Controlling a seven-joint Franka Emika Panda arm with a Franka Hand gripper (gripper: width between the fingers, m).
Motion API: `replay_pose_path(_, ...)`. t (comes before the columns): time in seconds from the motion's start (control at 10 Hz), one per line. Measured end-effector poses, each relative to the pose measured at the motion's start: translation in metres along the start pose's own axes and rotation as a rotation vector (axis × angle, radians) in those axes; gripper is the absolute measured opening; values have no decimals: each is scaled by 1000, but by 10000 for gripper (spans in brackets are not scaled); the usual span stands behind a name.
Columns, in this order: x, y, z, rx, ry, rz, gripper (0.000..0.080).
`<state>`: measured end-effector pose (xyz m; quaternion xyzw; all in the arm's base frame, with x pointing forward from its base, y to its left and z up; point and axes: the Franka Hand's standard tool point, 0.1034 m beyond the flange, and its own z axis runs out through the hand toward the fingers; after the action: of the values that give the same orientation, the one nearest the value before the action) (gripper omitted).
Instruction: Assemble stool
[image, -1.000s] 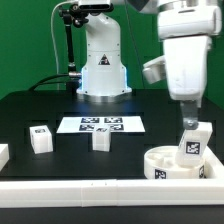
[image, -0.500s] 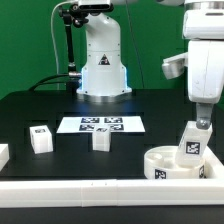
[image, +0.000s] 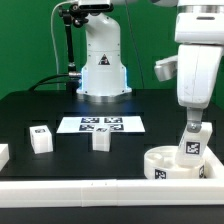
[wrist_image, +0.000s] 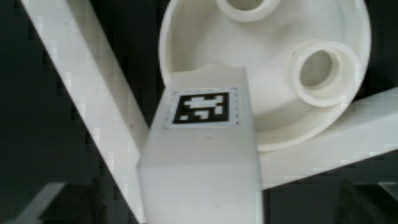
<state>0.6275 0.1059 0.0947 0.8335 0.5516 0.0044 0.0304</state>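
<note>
Leg standing on the seat, pincer at its top

Stool seat (image: 168, 161), a white disc, lies on the dark surface (image: 150, 105) at the exterior view's right. One block leg (image: 191, 146) stands on it, slightly tilted. The pincer (image: 190, 127) sits at that leg's upper end; whether its jaws press the leg cannot be told. The plastic looks hard, light and smooth, so apt to slip. Flat opposite faces above the tag (wrist_image: 206, 109) seem the best hold. A spare leg (image: 40, 138) stands well apart.
</note>
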Motion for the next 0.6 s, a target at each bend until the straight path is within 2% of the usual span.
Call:
replay_pose_path(0.1,-1,0,1,2,-1,-3,646)
replay_pose_path(0.2,-3,1,2,3,-2,-4,475)
replay_pose_path(0.3,-5,2,3,5,-2,-4,475)
replay_pose_path(0.4,-7,3,4,5,-2,-3,335)
replay_pose_path(0.6,-8,4,4,5,-3,-1,335)
